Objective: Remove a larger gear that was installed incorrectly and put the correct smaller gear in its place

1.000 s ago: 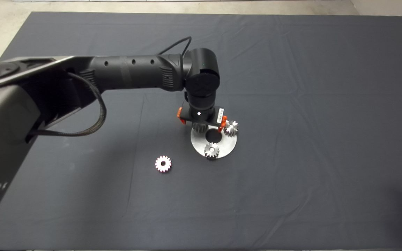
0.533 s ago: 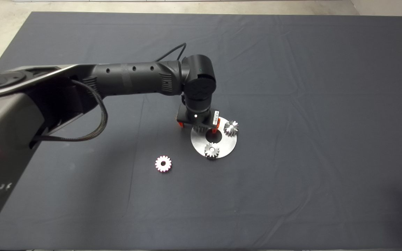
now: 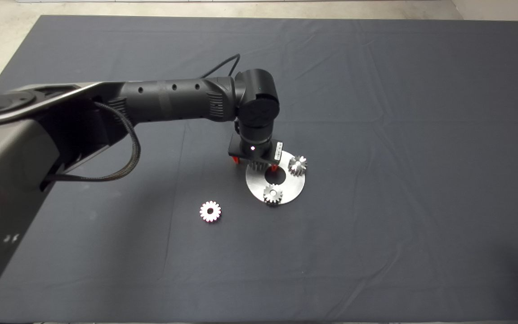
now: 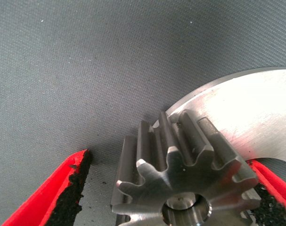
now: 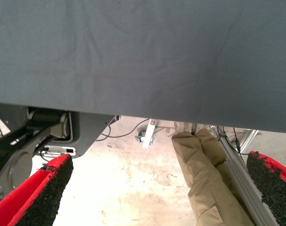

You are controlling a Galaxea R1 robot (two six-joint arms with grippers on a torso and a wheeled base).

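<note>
- Steel shows bright at the middle of the dark mat [image 3: 376, 112] on the counter: a round plate [image 3: 291, 189] with a centre hole carries three gears.
- The larger gear [image 4: 180, 165] stands upright at the plate's rim on the side toward the left arm; in the head view it is mostly hidden under the wrist.
- The left hand [image 4: 166, 188] is lowered over that gear, its red fingers [image 4: 53, 195] spread to either side. One pad is apart from the teeth; the other [image 4: 270, 190] sits right at them, and contact cannot be told.
- Two small gears sit on the plate: one [image 3: 298, 164] at the far right rim, one [image 3: 273, 194] at the near rim.
- The smaller gear [image 3: 210, 211] lies flat on the mat, well apart from the plate, toward the near left.
- The right hand [image 5: 157, 193] waits at the lower right edge of the counter, fingers apart and holding nothing; its wrist view shows the mat's edge, the floor and a person's tan-trousered leg [image 5: 204, 179].
</note>
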